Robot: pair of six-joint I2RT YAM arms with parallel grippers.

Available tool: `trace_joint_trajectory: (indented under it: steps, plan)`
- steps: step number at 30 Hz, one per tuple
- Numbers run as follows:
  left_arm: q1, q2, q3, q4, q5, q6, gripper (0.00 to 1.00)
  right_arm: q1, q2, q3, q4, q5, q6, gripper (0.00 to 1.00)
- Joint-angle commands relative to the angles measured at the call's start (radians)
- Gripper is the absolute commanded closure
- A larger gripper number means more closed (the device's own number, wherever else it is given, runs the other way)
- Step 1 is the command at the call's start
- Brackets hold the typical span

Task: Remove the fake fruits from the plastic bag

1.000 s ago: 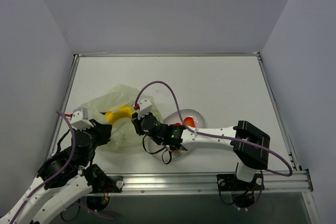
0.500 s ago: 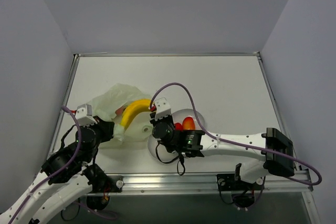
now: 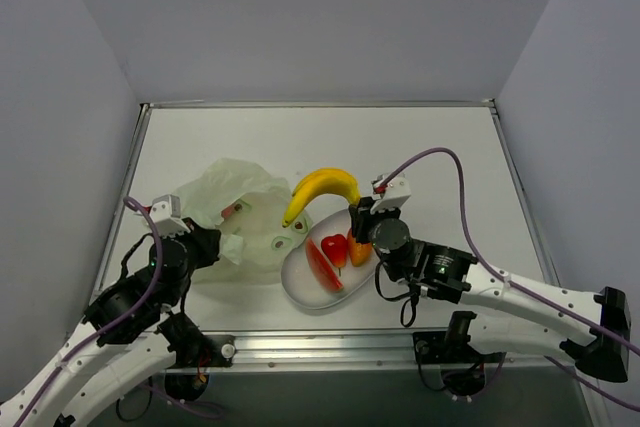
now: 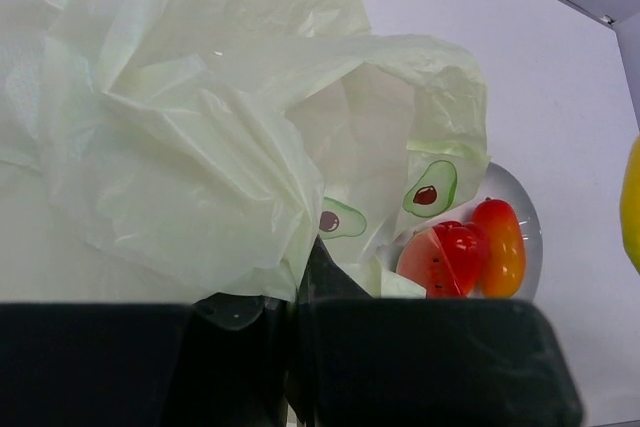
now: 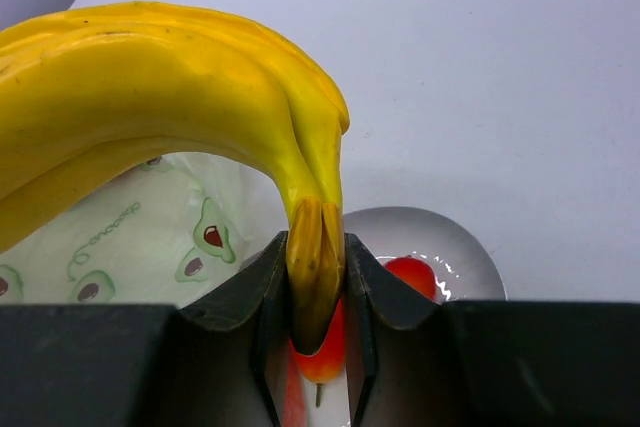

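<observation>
My right gripper (image 3: 358,209) is shut on the stem of a yellow banana (image 3: 320,191), held in the air above the white oval plate (image 3: 296,281); in the right wrist view the banana (image 5: 170,97) fills the top left and its stem sits between my fingers (image 5: 268,292). The plate holds a red piece (image 3: 334,248), a red slice (image 3: 321,269) and an orange fruit (image 3: 359,250). The pale yellow-green plastic bag (image 3: 228,209) lies crumpled at the left. My left gripper (image 3: 210,244) is shut on the bag's edge (image 4: 250,267). No pink or purple fruit shows.
The bag's avocado print (image 4: 430,190) hangs next to the plate (image 4: 525,197). Grey walls ring the white table (image 3: 430,157). A metal rail (image 3: 400,345) runs along the near edge by the arm bases.
My right gripper has pulled the banana out of the bag and carried it right and up, over the plate. The bag has shifted and its mouth now lies against the plate.
</observation>
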Motion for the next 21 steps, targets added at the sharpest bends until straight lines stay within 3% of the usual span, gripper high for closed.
trace_joint_trajectory:
  steps: [1, 6, 12, 21]
  plan:
    - [0.008, 0.025, 0.026, 0.056, 0.01, 0.007, 0.97, -0.019, -0.021, -0.013, 0.014, -0.107, 0.026, 1.0]
    - [0.008, 0.023, 0.007, 0.077, 0.021, -0.002, 0.98, -0.118, -0.044, -0.081, -0.066, 0.074, 0.106, 1.0]
    - [0.008, 0.031, 0.001, 0.085, 0.024, -0.002, 0.98, -0.324, -0.032, -0.168, -0.065, -0.018, 0.17, 1.0]
    - [0.008, 0.026, -0.026, 0.106, 0.036, -0.01, 0.98, -0.349, 0.159, -0.165, 0.021, -0.052, 0.169, 1.0]
